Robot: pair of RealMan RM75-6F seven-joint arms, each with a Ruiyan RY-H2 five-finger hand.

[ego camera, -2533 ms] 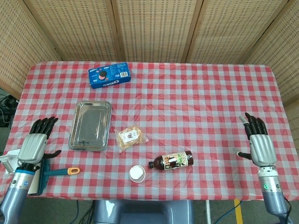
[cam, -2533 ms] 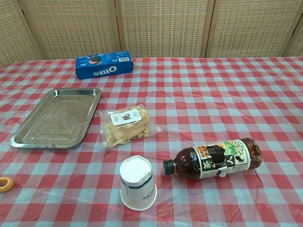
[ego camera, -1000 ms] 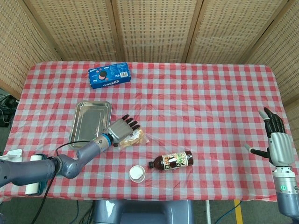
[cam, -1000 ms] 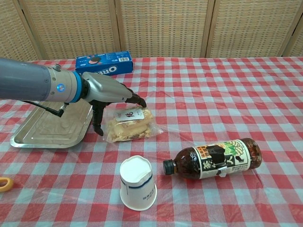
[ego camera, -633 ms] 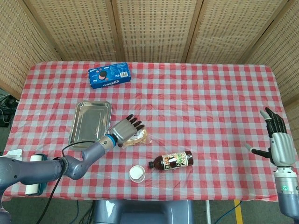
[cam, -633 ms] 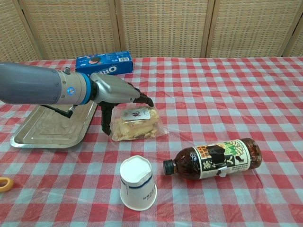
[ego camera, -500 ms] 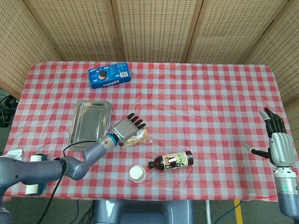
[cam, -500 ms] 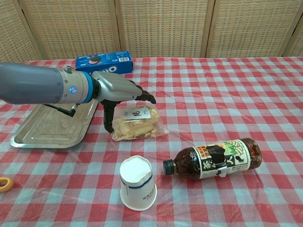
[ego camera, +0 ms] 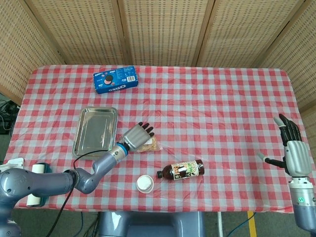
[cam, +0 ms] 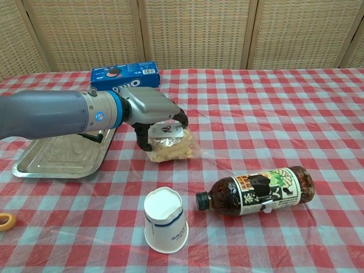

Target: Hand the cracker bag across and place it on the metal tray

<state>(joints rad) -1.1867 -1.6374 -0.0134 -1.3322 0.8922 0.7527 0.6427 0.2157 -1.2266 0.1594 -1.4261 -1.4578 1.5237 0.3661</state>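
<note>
Cracker bag point(cam: 169, 145) gripped by left robot hand point(cam: 152, 114).

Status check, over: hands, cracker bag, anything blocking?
Left hand grips clear cracker bag. Right hand open, idle. Metal tray unobstructed.

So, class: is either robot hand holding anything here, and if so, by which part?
The left hand grips the cracker bag by its upper, labelled end. The right hand holds nothing.
</note>
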